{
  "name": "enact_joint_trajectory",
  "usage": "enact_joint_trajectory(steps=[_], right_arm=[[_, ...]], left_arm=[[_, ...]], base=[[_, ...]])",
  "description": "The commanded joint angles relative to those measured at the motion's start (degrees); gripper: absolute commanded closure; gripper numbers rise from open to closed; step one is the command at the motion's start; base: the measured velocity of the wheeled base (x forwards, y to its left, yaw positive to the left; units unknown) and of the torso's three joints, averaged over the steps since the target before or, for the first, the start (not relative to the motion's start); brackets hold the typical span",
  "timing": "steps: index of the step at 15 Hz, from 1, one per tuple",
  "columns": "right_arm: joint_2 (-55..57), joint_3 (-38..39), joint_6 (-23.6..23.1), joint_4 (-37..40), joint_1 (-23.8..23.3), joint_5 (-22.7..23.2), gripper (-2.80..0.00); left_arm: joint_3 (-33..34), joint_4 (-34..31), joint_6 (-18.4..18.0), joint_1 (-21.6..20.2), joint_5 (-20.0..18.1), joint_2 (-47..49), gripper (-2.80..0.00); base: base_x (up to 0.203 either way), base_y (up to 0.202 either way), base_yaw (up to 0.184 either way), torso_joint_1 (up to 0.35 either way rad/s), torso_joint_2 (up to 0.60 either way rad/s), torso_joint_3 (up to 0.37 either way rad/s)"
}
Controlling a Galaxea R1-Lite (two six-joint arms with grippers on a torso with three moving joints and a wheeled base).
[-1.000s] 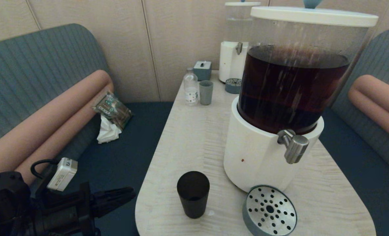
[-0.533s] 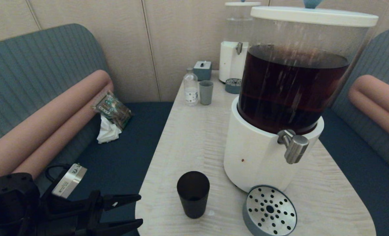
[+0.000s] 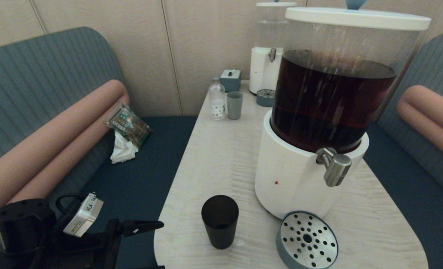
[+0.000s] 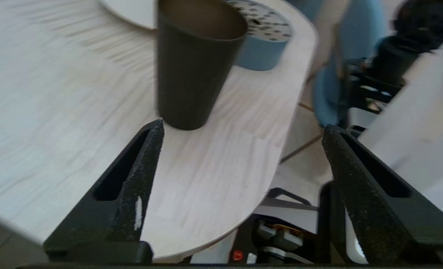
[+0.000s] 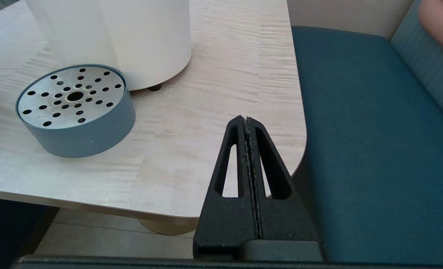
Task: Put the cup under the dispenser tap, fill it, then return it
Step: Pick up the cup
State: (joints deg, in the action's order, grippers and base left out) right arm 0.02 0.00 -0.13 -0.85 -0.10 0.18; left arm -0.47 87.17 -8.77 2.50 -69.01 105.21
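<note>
The cup (image 3: 220,221) stands upright on the table (image 3: 214,164) at the dispenser's nine o'clock, three o'clock of the empty, wide-spread left tool (image 4: 242,129), the nearer one; the right tool (image 5: 248,123) rests closed.

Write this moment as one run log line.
left gripper: open, nearing cup | right gripper: shut, parked | cup: on table, empty

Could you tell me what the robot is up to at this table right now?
The left gripper, fingers spread wide, is lined up at the near table edge facing the black cup, not yet touching it. The cup stands beside the perforated drip tray, not under the brown-liquid dispenser's steel tap. The right gripper sits shut at the table's right edge.
</note>
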Motion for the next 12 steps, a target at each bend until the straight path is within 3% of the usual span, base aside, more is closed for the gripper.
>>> enact_joint_trajectory(steps=[1, 7, 12], right_arm=[[-0.1, 0.4, 0.0, 0.0, 0.0, 0.0, 0.00], [-0.2, 0.4, 0.0, 0.0, 0.0, 0.0, 0.00], [-0.2, 0.4, 0.0, 0.0, 0.0, 0.0, 0.00]], left_arm=[[-0.7, 0.5, -0.1, 0.1, -1.7, 1.5, -2.80], [-5.0, 0.5, -0.4, 4.2, -3.2, 7.0, -2.80], [-10.2, 0.5, 0.1, 6.3, -0.8, 10.3, -2.80]], base=[[0.000, 0.000, 0.000, 0.000, 0.00, 0.000], [0.000, 0.000, 0.000, 0.000, 0.00, 0.000], [0.000, 0.000, 0.000, 0.000, 0.00, 0.000]])
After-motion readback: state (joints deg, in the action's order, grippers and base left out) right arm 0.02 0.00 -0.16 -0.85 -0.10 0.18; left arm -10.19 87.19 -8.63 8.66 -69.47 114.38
